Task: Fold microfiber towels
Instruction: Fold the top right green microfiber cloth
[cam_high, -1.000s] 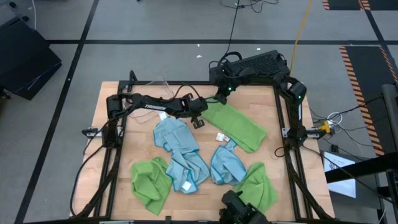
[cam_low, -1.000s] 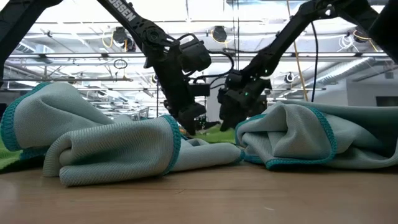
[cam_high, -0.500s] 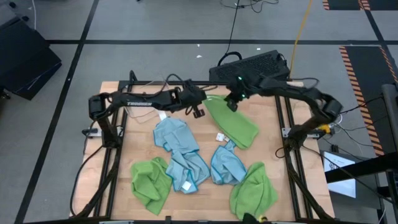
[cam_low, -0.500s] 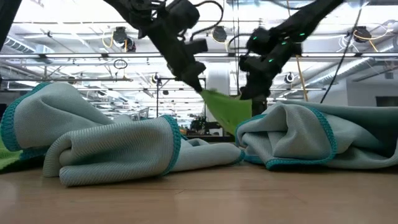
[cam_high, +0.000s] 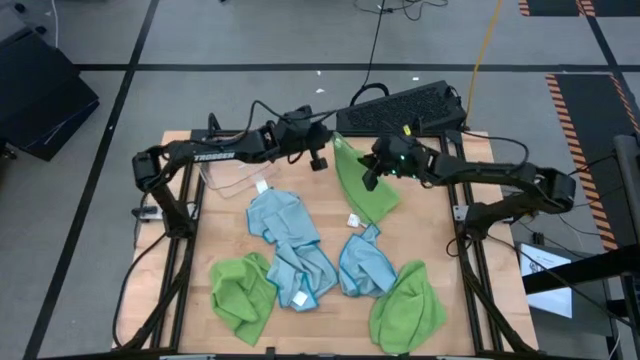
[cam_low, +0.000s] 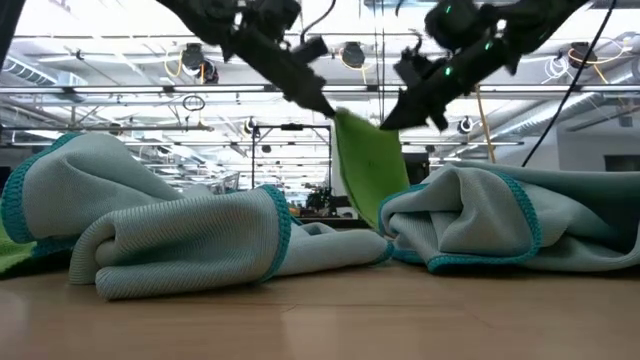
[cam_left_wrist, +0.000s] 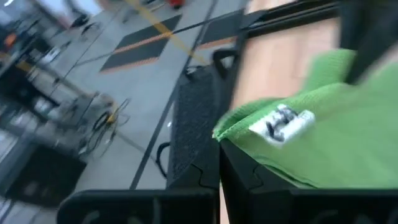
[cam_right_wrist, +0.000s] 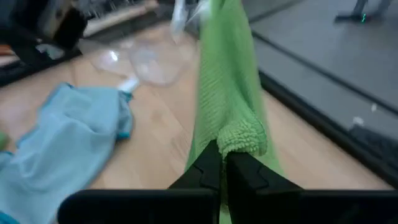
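High view showed the wooden table (cam_high: 225, 215) inside a dark frame, on a grey floor crossed with cables, a black case with a handle lying just beyond its far edge; the low view looked into a hall of ceiling trusses and lamps. Judged from the layout, the task stood at an early stage: no towel lay folded flat. One lime green towel (cam_high: 362, 185) hung lifted between the arms near the table's far middle, its lower part trailing on the table. Two light blue towels (cam_high: 288, 240) and a third (cam_high: 362, 265) lay crumpled mid-table, with crumpled green towels at the near left (cam_high: 243, 292) and near right (cam_high: 408, 305). Some clear plastic lay at the far left. The left gripper (cam_high: 322, 150) was clamped on one upper corner of the lifted towel, the right gripper (cam_high: 372, 170) on another.
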